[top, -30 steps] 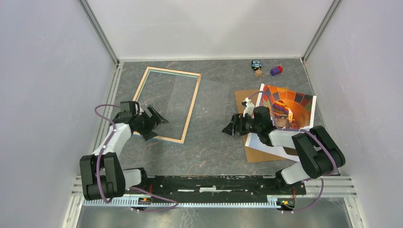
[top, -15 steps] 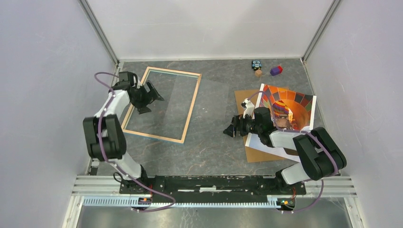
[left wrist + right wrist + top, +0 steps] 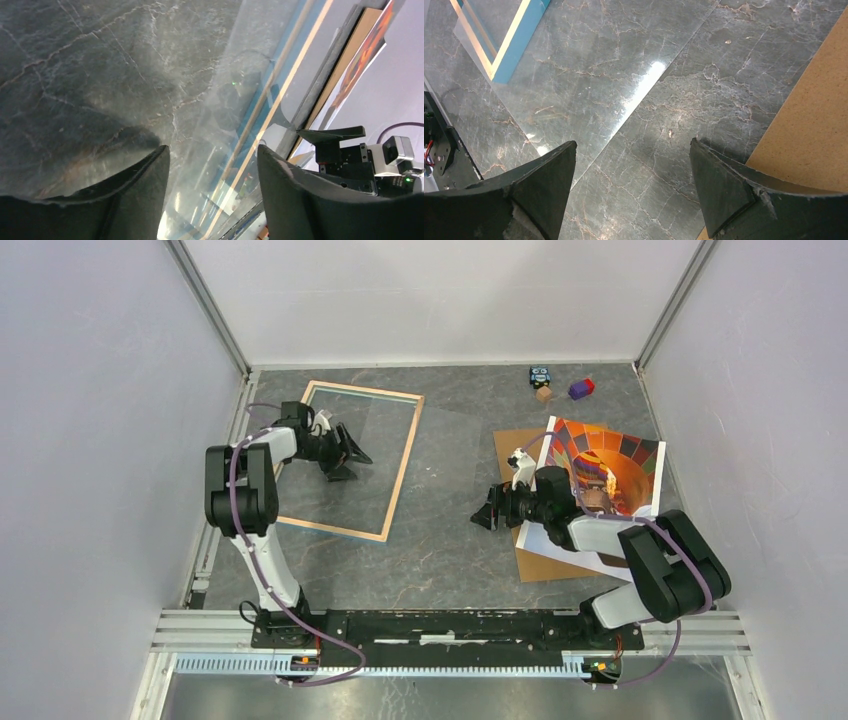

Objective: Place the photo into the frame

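On the desk, left half: the frame [image 3: 403,468] lies flat on the dark marbled desk [image 3: 440,570], pale wood side up, its long rails running from near to far
Frame colour: bright blue shows along one rail of the frame [image 3: 519,42] in the right wrist view
On the desk, right half: the photo [image 3: 620,465] lies face up on a plain brown hardboard sheet [image 3: 512,452], well apart from the frame and not inside it
Photo pattern: orange-red arches toward the far side, pale area toward the near side
Pane: a clear pane [image 3: 589,65] lies flat on the desk and overlaps the frame's right rail; whether it passes over or under the rail cannot be told
Left arm: the left gripper [image 3: 350,462] hangs over the frame's opening, near its middle, pointing right
Left jaws: apart, nothing between them [image 3: 212,150]
Right arm: the right gripper [image 3: 482,508] sits over bare desk just beside the hardboard sheet's left edge, between frame and photo
Right jaws: spread wide, empty [image 3: 633,145]
Forearm: the right forearm [image 3: 590,530] crosses above the photo's near left part
Far edge of desk: a small blue-and-black toy [image 3: 540,375], a tan block [image 3: 543,393] just beside it, and a purple block [image 3: 580,389] near both
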Controlling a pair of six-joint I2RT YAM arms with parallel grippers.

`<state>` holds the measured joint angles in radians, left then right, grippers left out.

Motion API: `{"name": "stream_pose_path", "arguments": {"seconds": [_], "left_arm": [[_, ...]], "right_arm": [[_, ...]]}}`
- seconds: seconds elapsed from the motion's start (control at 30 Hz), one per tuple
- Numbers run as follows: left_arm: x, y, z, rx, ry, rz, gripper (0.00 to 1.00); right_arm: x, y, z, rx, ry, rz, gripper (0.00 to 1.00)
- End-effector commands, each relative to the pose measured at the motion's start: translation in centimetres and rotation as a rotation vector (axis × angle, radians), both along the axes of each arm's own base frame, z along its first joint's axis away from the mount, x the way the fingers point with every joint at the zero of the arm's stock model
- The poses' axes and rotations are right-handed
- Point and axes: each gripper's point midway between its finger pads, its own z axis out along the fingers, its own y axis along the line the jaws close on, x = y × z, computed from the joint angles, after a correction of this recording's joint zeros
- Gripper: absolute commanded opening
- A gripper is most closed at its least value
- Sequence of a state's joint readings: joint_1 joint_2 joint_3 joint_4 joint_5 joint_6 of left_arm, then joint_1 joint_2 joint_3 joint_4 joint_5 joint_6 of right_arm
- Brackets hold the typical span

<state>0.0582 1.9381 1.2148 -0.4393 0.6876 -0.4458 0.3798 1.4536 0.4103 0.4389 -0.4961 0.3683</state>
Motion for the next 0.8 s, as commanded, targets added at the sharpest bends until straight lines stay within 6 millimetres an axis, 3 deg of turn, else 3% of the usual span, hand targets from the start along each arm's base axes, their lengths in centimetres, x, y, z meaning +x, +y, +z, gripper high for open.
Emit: {"name": "stream_pose_path", "arguments": {"seconds": [0.0, 0.3, 0.77], "left_arm": [[0.8, -1.3, -0.3, -0.09, -0.044, -0.08, 0.66], [-0.3, -7.5, 0.4, -0.259, -0.061, -0.17, 0.12], [-0.6, -8.3, -3.7, -0.209, 0.017, -0.13, 0.15]], "right_arm": [[-0.9, -0.8, -1.1, -0.046, 0.022, -0.006, 0.89], [0.1, -2.6, 0.4, -0.095, -0.069, -0.078, 0.9], [0.9, -4.9, 2.0, -0.065, -0.134, -0.175, 0.9]]}}
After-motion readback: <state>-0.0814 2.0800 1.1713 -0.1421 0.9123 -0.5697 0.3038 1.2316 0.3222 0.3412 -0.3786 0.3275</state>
